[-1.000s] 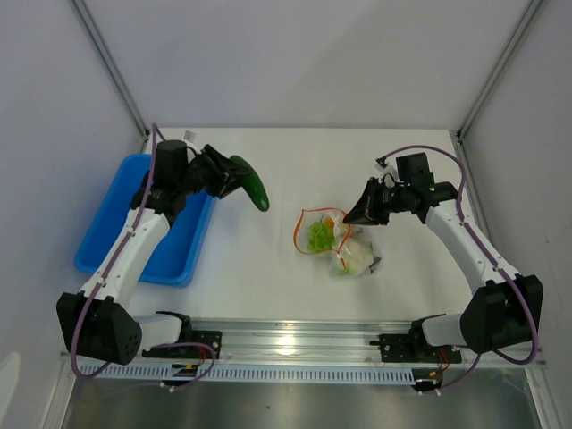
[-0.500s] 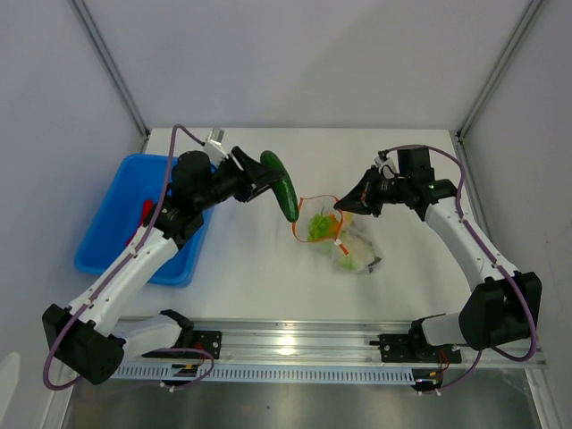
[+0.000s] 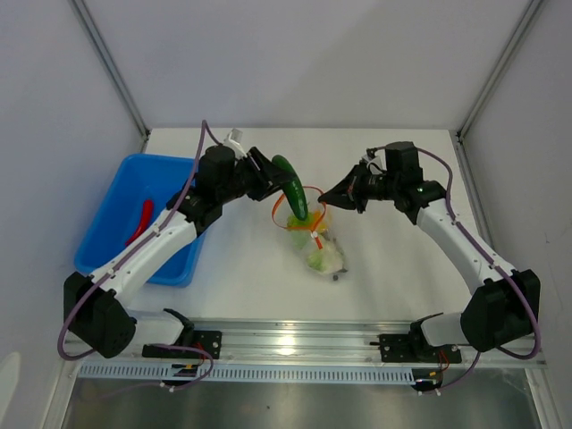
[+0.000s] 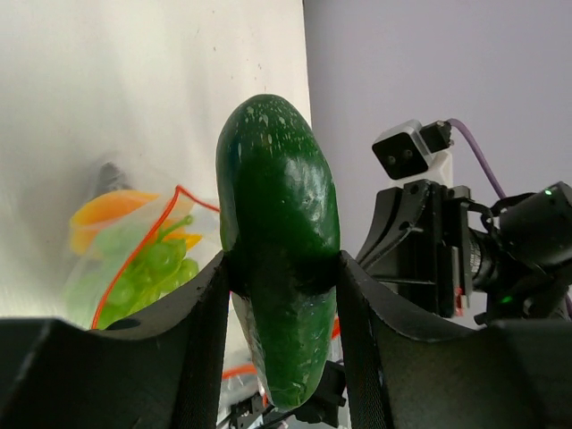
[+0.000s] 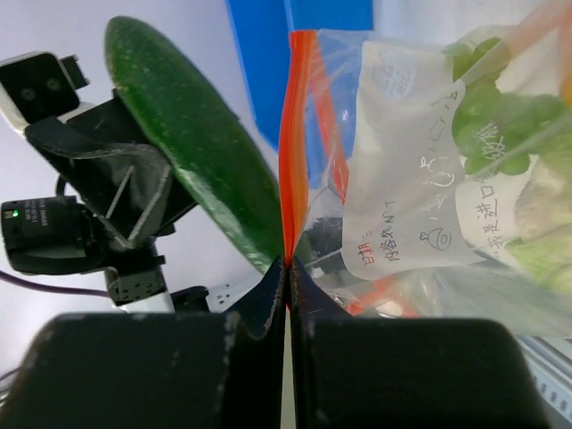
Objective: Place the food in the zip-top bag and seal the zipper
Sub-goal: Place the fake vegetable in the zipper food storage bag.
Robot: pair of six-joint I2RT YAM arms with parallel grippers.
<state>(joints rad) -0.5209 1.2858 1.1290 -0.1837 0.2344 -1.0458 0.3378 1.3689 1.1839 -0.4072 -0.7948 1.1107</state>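
Observation:
My left gripper (image 3: 273,183) (image 4: 281,273) is shut on the dark green cucumber (image 3: 292,195) (image 4: 279,232), held tilted with its lower tip at the open mouth of the zip-top bag (image 3: 320,248) (image 5: 420,179). My right gripper (image 3: 327,198) (image 5: 288,264) is shut on the orange-red zipper (image 3: 281,211) (image 5: 298,134) and holds one side of the mouth up. Inside the bag lie the green grape bunch (image 4: 150,268) (image 5: 500,125), an orange-yellow piece (image 4: 112,207) and the white-green leafy vegetable (image 3: 325,259). The red chili (image 3: 143,221) lies in the tray.
A blue plastic tray (image 3: 109,246) sits at the table's left side, under the left arm's forearm. The white table (image 3: 402,268) is bounded by grey walls at the back and sides, with a metal rail (image 3: 295,344) along its near edge.
The left arm has swung right from above the tray, carrying the cucumber to the bag's mouth. The right gripper has drawn the bag's mouth up and to the left.

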